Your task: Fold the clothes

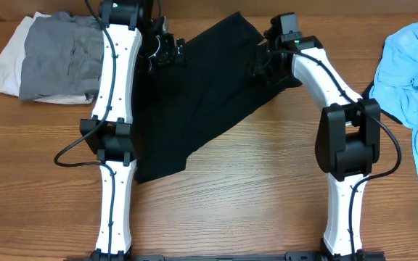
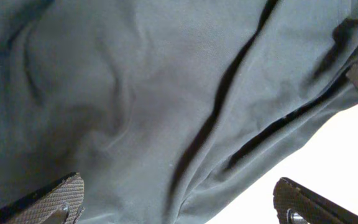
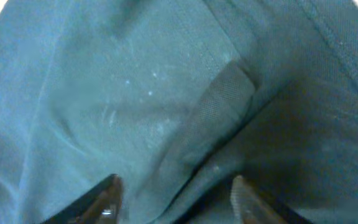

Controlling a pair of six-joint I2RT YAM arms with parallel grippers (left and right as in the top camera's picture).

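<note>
Item: black shirt (image 1: 209, 94), soft, light, limp.
Hold: likely top edge, near corners.
Left gripper (image 1: 167, 49): spread wide.
Right gripper (image 3: 176, 193): fold between jaws; grip cannot be told.

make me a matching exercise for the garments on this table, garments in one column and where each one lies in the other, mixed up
Garments:
1 black shirt
2 light blue garment
3 grey garment
4 white garment

Places:
a far right
b far left, under another garment
c in the middle
d far left, on top of another garment

Pairs: 1-c, 2-a, 3-d, 4-b
</note>
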